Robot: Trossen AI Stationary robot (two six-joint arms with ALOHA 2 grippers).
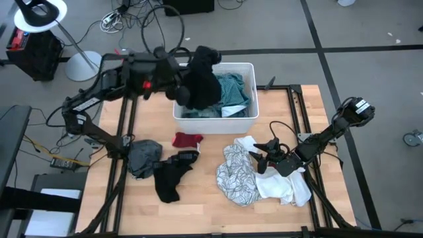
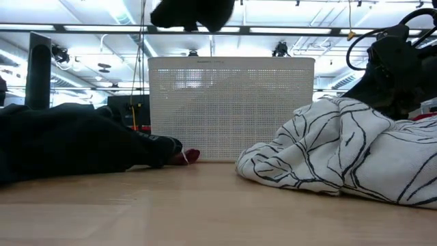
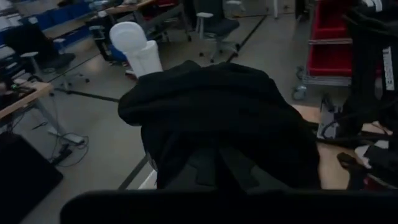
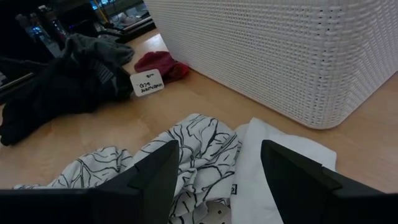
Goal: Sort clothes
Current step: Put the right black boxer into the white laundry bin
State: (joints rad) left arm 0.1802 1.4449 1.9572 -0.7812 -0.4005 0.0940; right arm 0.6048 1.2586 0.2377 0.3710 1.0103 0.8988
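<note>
While the left gripper (image 1: pixel 180 92) hangs over the far-left part of the white bin (image 1: pixel 246 119) at upper centre of the high view, a black garment (image 1: pixel 201 82) dangles from it, bunched and held well above the bin's rim. In the left wrist view the fingers show dimly in front of the fabric (image 3: pixel 217 118) and seem clamped on the cloth. A teal piece (image 1: pixel 232 89) already lies inside the bin.

What the coming move turns on is that the black garment hangs straight down, above the left part of the bin's opening and inside its left wall; a release would, I judge, need no nudge of the arm rightward first.

The right gripper (image 1: pixel 264 158) sits low at lower right of the high view, fingers spread apart, just above the white patterned cloth (image 1: pixel 238 173) and a plain white piece (image 1: pixel 285 187); it is clearly the nearer arm for those. A small red piece (image 1: pixel 187 139), a grey piece (image 1: pixel 143 156) and another black piece (image 1: pixel 170 177) lie at lower left of centre, nearer the left arm
</note>
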